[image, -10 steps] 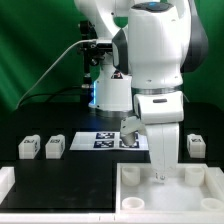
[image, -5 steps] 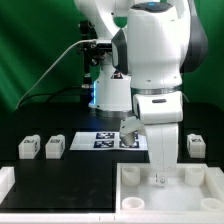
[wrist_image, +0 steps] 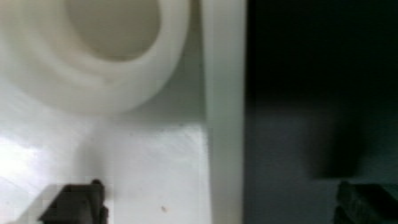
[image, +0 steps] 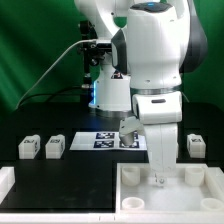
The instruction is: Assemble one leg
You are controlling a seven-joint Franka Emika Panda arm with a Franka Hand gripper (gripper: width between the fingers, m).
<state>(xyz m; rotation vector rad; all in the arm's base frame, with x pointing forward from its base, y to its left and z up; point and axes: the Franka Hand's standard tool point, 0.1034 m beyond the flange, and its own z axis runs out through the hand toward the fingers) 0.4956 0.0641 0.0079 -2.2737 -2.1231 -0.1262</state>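
Observation:
Two white legs [image: 28, 148] [image: 55, 147] stand on the black table at the exterior view's left, and a third leg [image: 196, 145] stands at its right. My gripper [image: 160, 177] reaches straight down into the large white rimmed panel [image: 130, 190] at the front. In the wrist view my gripper [wrist_image: 217, 203] has its dark fingertips [wrist_image: 71, 203] wide apart. Between them lie the panel's white surface [wrist_image: 143, 150] and dark table, with nothing gripped. A round hole [wrist_image: 116, 30] in the panel shows close ahead.
The marker board [image: 95, 141] lies behind the gripper, mid-table. A small tagged white piece [image: 128, 138] sits at its right end, partly hidden by the arm. Another white part [image: 6, 184] sits at the front left corner.

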